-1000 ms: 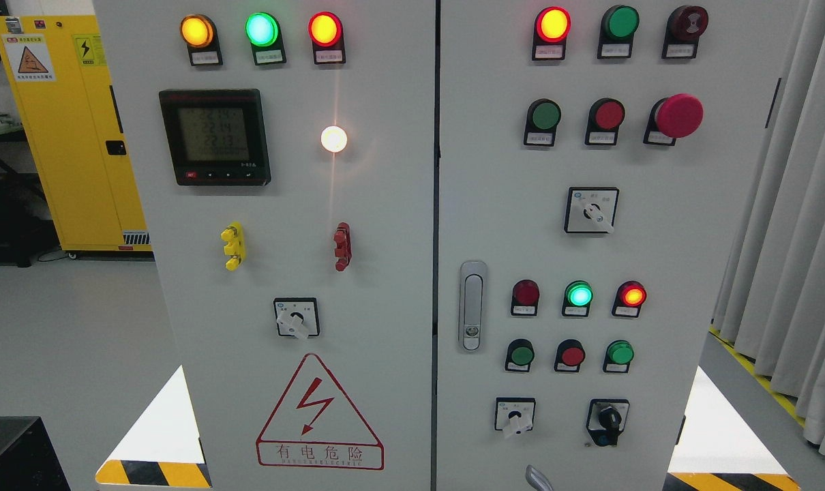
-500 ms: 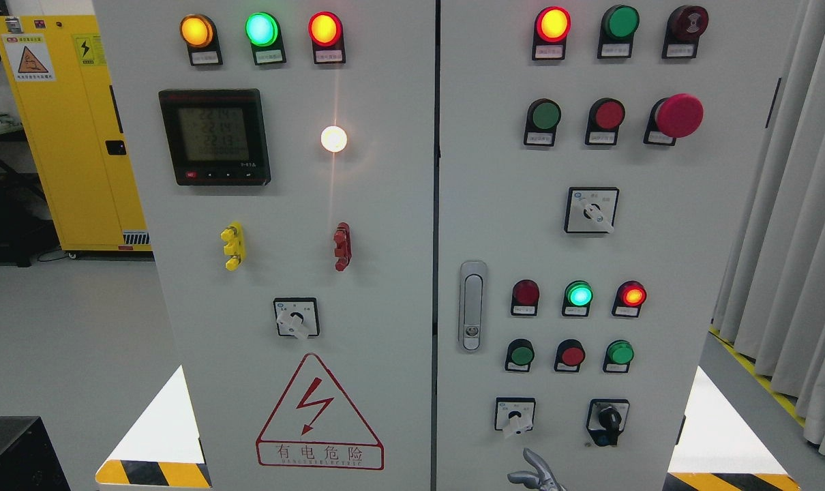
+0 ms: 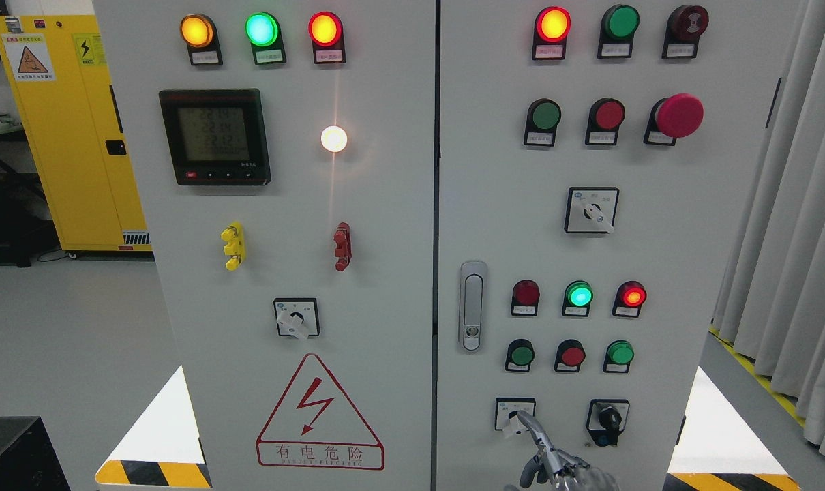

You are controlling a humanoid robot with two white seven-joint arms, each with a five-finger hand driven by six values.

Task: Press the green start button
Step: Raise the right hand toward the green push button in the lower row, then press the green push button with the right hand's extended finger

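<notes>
The grey control cabinet (image 3: 494,225) faces me. Its right door has a dark green push button (image 3: 543,114) in the upper row, and two green push buttons in the lower row, one at the left (image 3: 521,354) and one at the right (image 3: 620,352). My right hand (image 3: 552,465) rises from the bottom edge, below the lower row. Its index finger (image 3: 534,429) points up and the other fingers are curled. The fingertip lies over the white selector switch (image 3: 510,408), under the lower left green button. The left hand is out of view.
Red push buttons (image 3: 572,354) (image 3: 609,114) and a red mushroom stop (image 3: 679,114) sit beside the green ones. A lit green lamp (image 3: 579,295) is above the lower row. A black key switch (image 3: 608,418) is right of the hand, a door handle (image 3: 472,305) left. Curtains (image 3: 794,204) hang right.
My right hand has risen from the bottom edge; only a fingertip showed a second ago, and now the index finger reaches the white selector switch.
</notes>
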